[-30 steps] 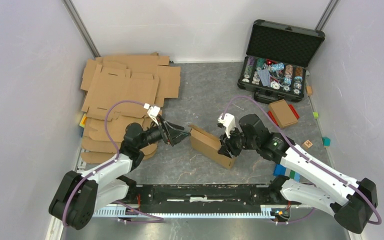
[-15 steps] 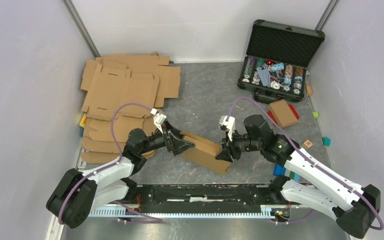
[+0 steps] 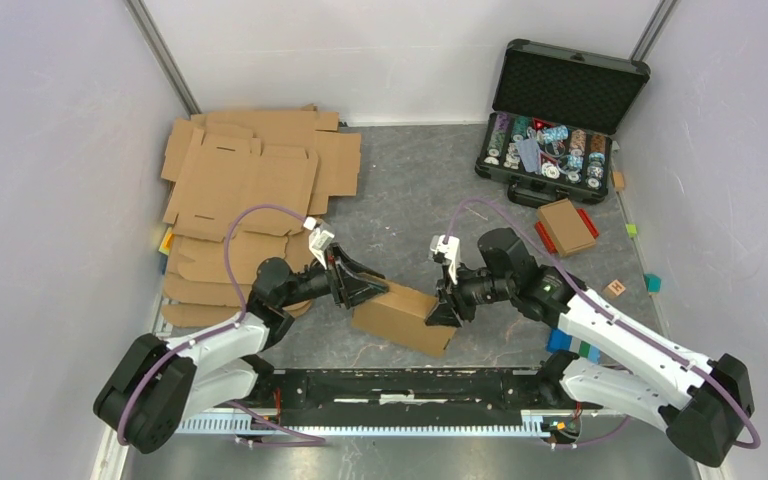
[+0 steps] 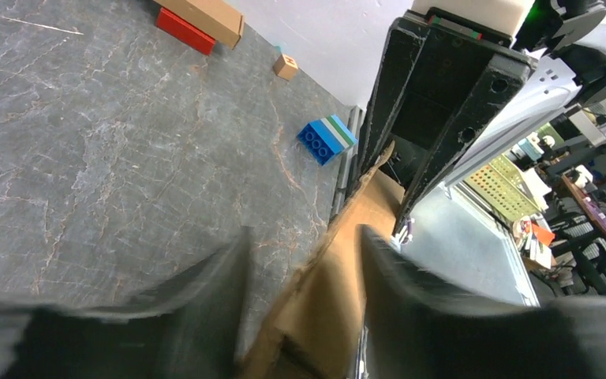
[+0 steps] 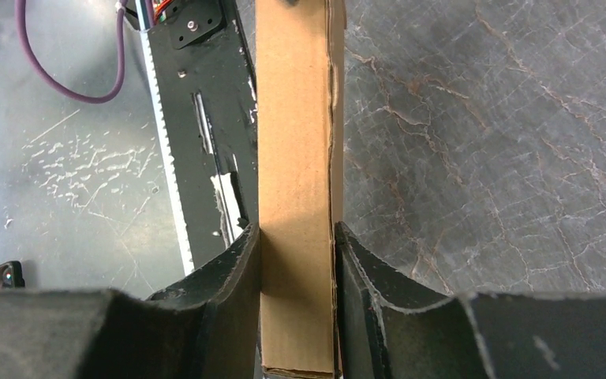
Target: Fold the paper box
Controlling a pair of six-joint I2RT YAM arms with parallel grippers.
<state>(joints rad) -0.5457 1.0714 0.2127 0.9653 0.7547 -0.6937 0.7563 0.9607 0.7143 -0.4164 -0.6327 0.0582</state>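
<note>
- Nearest you, the black rail [image 3: 400, 385] carrying both arm bases runs along the table's [image 3: 400, 200] front edge.
- Just beyond it, the paper box [image 3: 400, 318] sits between your two grippers, its long axis slanting from upper left to lower right in the top view.
- Your right gripper [image 3: 443, 312] holds the box's right end. In the right wrist view both fingers [image 5: 241, 268] press flat against opposite faces of the cardboard, so the jaws are partly closed and clamped on it.
- Your left gripper [image 3: 370, 290] meets the box's left end. In the left wrist view the cardboard edge runs between its fingers [image 4: 410, 308] and lies against one of them. You cannot tell whether the other one touches, so a firm grip is not confirmed.
- A blue brick [image 4: 326, 139] lies on the table beyond the box's right end.
- Further back on the left is a stack of flat cardboard blanks [image 3: 250, 170].
- Farthest, at the right rear, the open poker chip case [image 3: 560, 110] stands with a small brown box [image 3: 566, 226] just in front of it.
</note>
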